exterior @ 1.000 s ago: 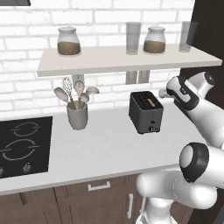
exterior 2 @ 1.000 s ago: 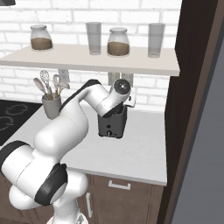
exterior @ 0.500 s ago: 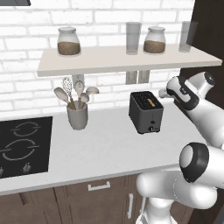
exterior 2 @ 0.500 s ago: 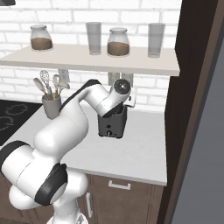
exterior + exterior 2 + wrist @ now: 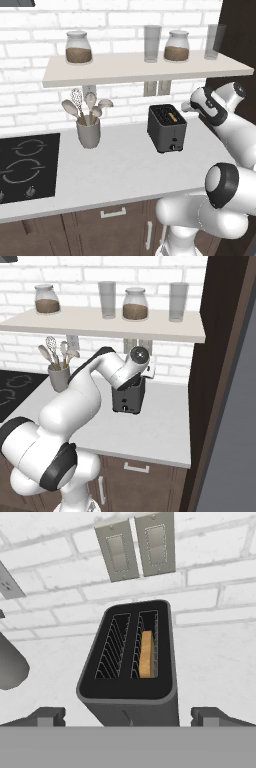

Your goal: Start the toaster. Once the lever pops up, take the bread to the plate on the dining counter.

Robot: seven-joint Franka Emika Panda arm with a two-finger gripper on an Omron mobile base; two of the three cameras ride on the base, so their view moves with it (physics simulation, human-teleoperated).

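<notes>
On the white bench (image 5: 120, 170), right of the utensil cup (image 5: 88, 134), the toaster (image 5: 167, 128) holds the bread (image 5: 146, 654) in one slot (lever apparently not yet pressed). The gripper (image 5: 127, 716) hovers above it, jaws spread wide, holding nothing. Everything remains to be done. No readable writing anywhere.

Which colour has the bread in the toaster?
The bread is golden-brown, clearest in the hand view, inside the dark toaster.

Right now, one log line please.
stage: pre-start | gripper: open, above toaster | bread: in one slot | toaster: on counter
</notes>
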